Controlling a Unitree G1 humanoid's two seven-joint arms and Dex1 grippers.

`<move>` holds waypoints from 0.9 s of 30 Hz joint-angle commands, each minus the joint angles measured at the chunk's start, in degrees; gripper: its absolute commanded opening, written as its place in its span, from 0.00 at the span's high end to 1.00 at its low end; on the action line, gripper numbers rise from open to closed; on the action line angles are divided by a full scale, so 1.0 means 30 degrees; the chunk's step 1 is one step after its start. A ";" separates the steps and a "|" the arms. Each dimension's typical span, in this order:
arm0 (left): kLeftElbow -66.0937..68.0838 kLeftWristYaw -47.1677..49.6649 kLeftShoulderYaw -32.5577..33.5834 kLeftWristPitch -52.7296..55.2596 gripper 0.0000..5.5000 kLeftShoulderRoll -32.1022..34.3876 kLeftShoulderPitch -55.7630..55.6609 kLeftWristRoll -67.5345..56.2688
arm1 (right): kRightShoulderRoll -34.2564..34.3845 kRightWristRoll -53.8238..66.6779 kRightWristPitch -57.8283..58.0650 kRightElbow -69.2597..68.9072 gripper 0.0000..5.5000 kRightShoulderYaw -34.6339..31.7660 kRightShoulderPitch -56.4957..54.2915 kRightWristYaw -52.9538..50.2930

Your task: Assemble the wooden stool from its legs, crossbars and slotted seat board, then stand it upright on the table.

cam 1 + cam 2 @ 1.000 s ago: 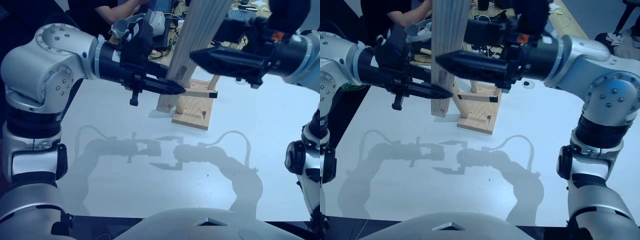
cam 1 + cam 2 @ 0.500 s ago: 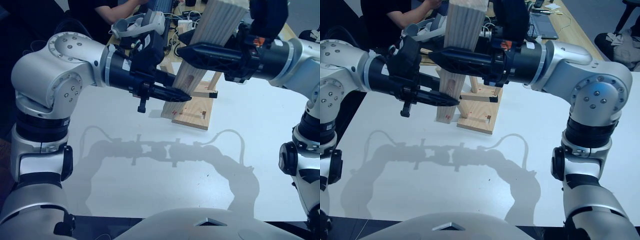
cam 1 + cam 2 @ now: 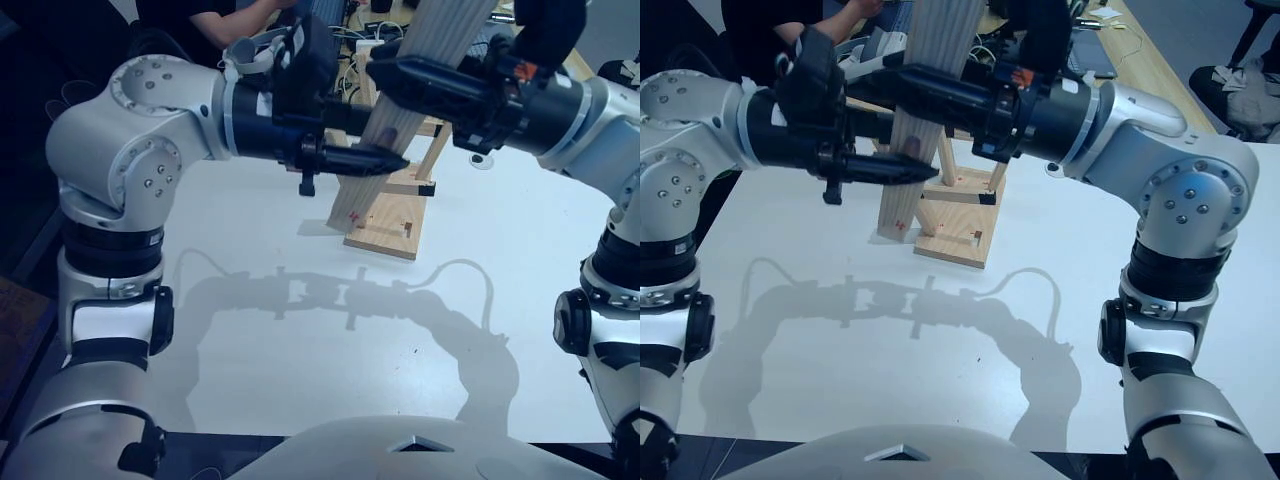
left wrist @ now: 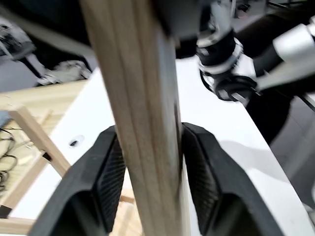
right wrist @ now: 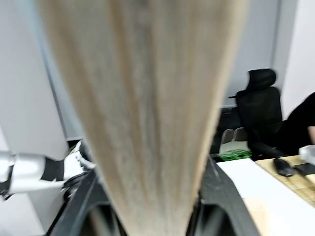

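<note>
The left gripper [image 4: 150, 133] and the right gripper [image 3: 395, 80] each pinched the tilted wooden board [image 3: 352, 200] between their fingers, its lower end on the table [image 3: 240, 240].

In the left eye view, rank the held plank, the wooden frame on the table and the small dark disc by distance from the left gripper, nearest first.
1. The held plank, clamped in the left gripper itself.
2. The wooden frame, on the table just below and behind that gripper.
3. The small dark disc, on the table farther to the robot's right.
</note>
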 commanded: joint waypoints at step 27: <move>0.4382 0.8570 0.0520 -0.5545 0.50 -0.4276 0.6250 0.6863 | 0.0068 -0.4960 -0.3666 0.3976 0.82 -0.4860 0.8894 -0.4979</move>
